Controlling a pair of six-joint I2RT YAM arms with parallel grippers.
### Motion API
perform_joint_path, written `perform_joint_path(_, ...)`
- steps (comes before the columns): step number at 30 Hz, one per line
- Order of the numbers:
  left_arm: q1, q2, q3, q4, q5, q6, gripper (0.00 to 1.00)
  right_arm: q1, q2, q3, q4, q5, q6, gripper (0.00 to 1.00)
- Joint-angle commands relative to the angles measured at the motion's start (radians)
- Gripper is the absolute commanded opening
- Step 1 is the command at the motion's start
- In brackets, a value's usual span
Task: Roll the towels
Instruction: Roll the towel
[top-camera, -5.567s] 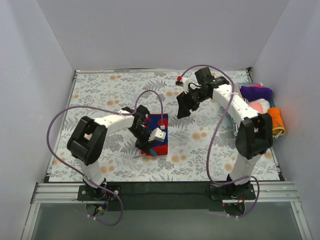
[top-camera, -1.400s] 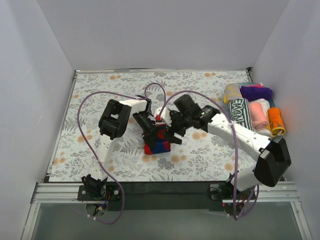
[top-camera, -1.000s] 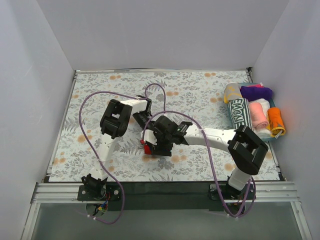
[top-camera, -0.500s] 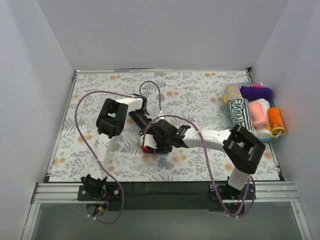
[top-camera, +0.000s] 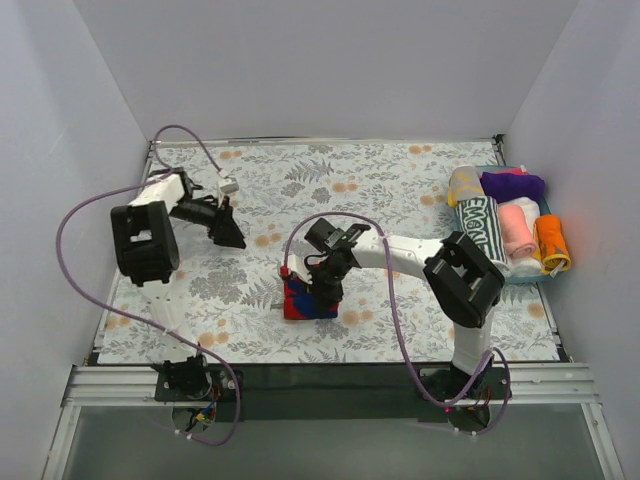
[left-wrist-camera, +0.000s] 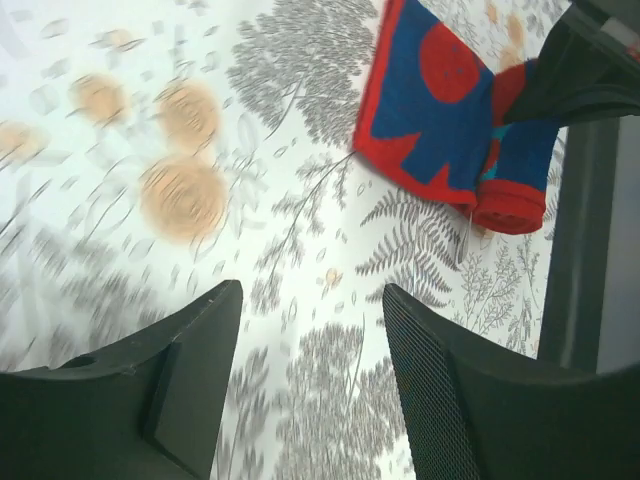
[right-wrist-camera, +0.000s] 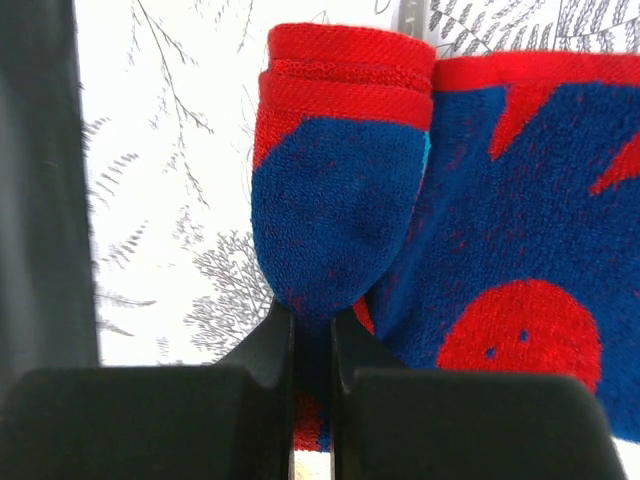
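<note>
Right pincer (right-wrist-camera: 312, 335) is nipped shut on the doubled-over blue middle of the red and blue towel (right-wrist-camera: 500, 240), with that fold squeezed thin between the jaws. The rest of the towel lies on the flowery table covering (top-camera: 400, 190), just beyond and beside the fingers. It's soft terry, light and floppy, so I'd guess it sags open unless you pinch through every layer. Left pincer (left-wrist-camera: 312, 300) is well off to that one's left, jaws apart, holding nothing. Out the other way, what looks like a tray (top-camera: 500, 168) holds finished rolls: pink roll (top-camera: 515, 232), orange roll (top-camera: 553, 243), purple roll (top-camera: 512, 185), green lettered roll (top-camera: 480, 225).
</note>
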Motion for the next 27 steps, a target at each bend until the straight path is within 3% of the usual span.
perform_joint_path(1, 0.067, -0.284, -0.097, 0.075, 0.017, 0.001, 0.55, -0.055, 0.081, 0.099, -0.181, -0.210, 0.055, 0.01)
perform_joint_path(7, 0.033, -0.780, -0.495, 0.475, -0.183, -0.072, 0.64, -0.115, 0.253, 0.230, -0.332, -0.365, 0.067, 0.01)
perform_joint_path(8, -0.023, -0.907, -0.595, 0.518, -0.213, -0.063, 0.65, -0.121, 0.281, 0.236, -0.341, -0.400, 0.065, 0.01)
perform_joint_path(12, -0.264, -1.177, -0.809, 0.595, -0.384, -0.047, 0.70, -0.141, 0.340, 0.279, -0.399, -0.460, 0.050, 0.01)
perform_joint_path(15, -0.439, -1.299, -0.920, 0.660, -0.498, -0.064, 0.73, -0.157, 0.400, 0.323, -0.467, -0.508, 0.015, 0.01)
perform_joint_path(17, -0.547, -1.307, -0.942, 0.693, -0.544, -0.089, 0.73, -0.168, 0.446, 0.345, -0.496, -0.538, -0.011, 0.01)
perform_joint_path(18, -0.582, -1.301, -0.954, 0.700, -0.562, -0.101, 0.86, -0.180, 0.462, 0.359, -0.520, -0.546, -0.020, 0.01)
perform_joint_path(19, -0.618, -1.298, -0.961, 0.712, -0.575, -0.107, 0.89, -0.188, 0.472, 0.362, -0.527, -0.558, -0.028, 0.01)
perform_joint_path(23, -0.895, -1.254, -1.018, 0.863, -0.730, -0.139, 0.90, -0.211, 0.537, 0.396, -0.576, -0.617, -0.068, 0.01)
perform_joint_path(27, -1.022, -1.122, -1.009, 0.946, -0.819, -0.181, 0.87, -0.227, 0.574, 0.423, -0.637, -0.644, -0.111, 0.01)
